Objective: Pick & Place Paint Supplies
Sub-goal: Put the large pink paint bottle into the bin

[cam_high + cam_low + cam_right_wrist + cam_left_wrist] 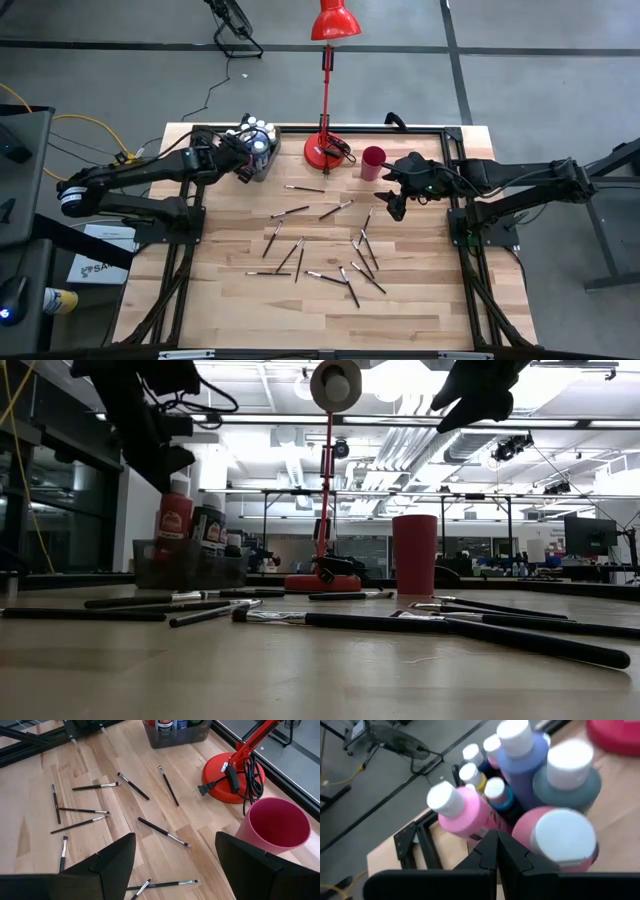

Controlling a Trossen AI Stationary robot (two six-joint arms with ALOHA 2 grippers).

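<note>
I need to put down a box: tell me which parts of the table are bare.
Bare: the table edge nearest the left arm, and the near edge below the brushes. Crowded: the scattered brushes mid-table, and the far edge with bin, lamp base and cup.

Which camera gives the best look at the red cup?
The right wrist view: the cup is near, its open mouth and inside plain. The high view shows it small by the lamp base; the low view shows its side. The left wrist view doesn't show it clearly.
</note>
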